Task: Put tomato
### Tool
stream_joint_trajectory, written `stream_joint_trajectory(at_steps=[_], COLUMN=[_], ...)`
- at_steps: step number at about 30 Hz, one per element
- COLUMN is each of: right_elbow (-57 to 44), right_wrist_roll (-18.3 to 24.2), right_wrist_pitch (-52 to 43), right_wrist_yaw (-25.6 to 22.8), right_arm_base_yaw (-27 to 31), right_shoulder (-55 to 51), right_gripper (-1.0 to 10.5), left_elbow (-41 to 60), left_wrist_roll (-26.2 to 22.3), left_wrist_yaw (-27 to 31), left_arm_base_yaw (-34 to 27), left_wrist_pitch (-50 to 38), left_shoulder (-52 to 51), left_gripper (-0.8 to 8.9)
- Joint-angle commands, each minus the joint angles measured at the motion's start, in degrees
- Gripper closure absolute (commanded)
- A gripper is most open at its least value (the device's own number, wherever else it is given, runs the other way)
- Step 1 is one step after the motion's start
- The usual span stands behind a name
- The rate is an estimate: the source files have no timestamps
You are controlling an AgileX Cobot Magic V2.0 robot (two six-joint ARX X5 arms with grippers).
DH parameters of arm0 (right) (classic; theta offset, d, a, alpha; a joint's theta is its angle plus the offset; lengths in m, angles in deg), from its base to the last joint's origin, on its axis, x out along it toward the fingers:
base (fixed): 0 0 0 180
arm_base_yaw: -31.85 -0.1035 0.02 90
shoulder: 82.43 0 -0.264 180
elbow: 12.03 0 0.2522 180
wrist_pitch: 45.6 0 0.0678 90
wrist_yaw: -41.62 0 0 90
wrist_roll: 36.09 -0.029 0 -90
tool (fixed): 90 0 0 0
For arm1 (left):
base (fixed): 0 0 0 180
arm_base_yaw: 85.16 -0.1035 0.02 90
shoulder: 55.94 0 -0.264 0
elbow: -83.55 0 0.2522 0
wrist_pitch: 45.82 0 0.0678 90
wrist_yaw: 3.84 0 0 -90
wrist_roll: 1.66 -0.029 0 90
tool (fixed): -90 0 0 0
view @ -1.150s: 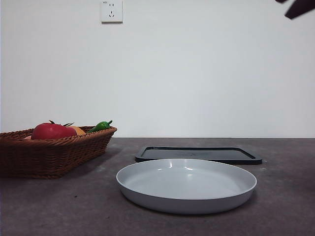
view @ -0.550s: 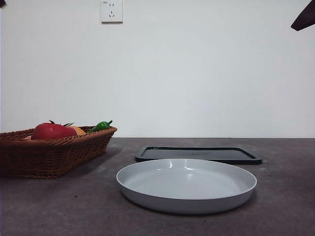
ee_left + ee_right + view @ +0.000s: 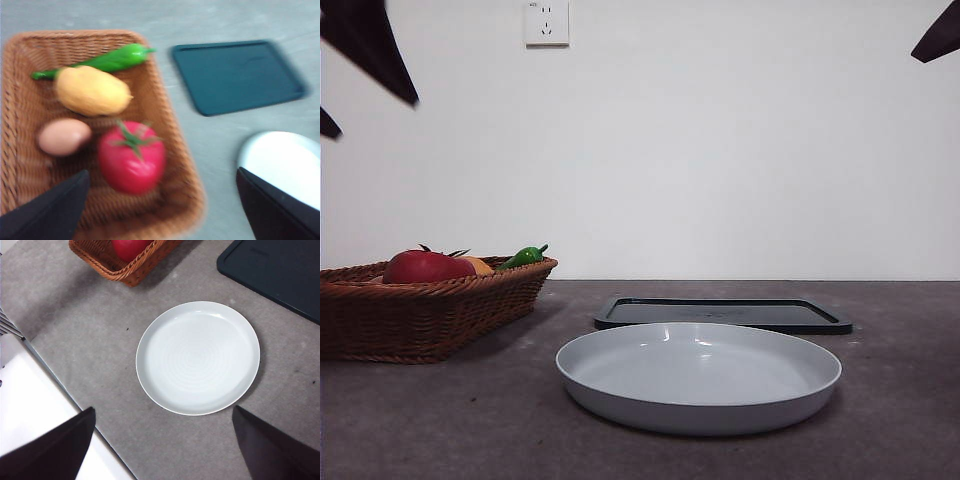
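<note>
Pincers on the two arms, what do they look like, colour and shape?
Both are plain matte black. The left pincer shows two broad, wedge-shaped jaws tapering to blunt points. The right pincer looks the same: two flat dark wedges. No cables, labels or markings show on either. In the front view they are only dark angular tips at the top corners.

The black two-jawed left gripper (image 3: 160, 210) hung high with jaws spread wide, as did the black right gripper (image 3: 162, 445)

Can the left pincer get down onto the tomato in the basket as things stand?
Probably yes. The left pincer hangs open above the basket, and the tomato lies uncovered, though an egg and orange fruit sit close.
</note>
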State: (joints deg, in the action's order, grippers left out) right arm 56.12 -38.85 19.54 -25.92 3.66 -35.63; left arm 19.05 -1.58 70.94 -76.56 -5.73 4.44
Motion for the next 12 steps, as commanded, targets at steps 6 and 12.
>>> stream_joint_trajectory(at_steps=[6, 12], right_elbow=[1.1, 1.1], right_wrist_roll=[0.4, 0.2], right_wrist_pitch=[-0.5, -0.5], right_wrist_yaw=[0.0, 0.0], right_arm_base_yaw=[-0.5, -0.5], right_shoulder=[0.3, 0.3], right_gripper=[5.1, 5.1], left_elbow=[-1.2, -1.2], left_wrist_roll=[-5.1, -6.1], left_wrist_yaw=[2.4, 3.2], left_arm_base_yaw=[0.5, 0.5], left_wrist_pitch=[-11.2, -15.6], left_shoulder=[13.7, 22.0], left_gripper=[3.48, 3.48])
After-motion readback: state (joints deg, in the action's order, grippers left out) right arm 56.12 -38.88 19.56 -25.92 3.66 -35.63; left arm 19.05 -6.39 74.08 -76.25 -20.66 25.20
